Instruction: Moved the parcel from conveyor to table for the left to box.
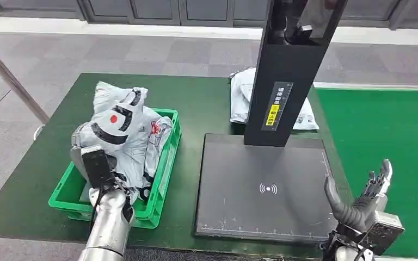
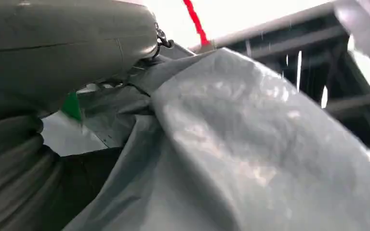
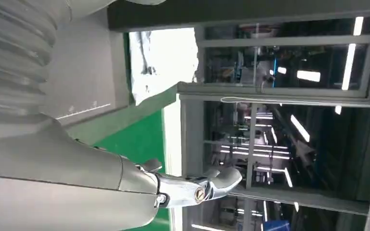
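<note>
Parcel (image 1: 121, 128), grey poly bag, is over the green bin (image 1: 166, 174), bulging above the rim, long axis running up and away from the left hand (image 1: 99, 166). The left hand is right up against the near lower end of the bag; the left wrist view has bag film pressed close to the thumb, but whether the fingers are clamped on it cannot be told. A second bag (image 1: 243, 95) lies far across the table (image 1: 196, 98), behind the scanner post (image 1: 283, 81), well ahead of the right hand (image 1: 367, 201). The right hand hovers at the pad's (image 1: 261, 187) near right corner, fingers spread, holding nothing. Judged: first bag looks not yet boxed; the second is nearer the right hand than the left.
</note>
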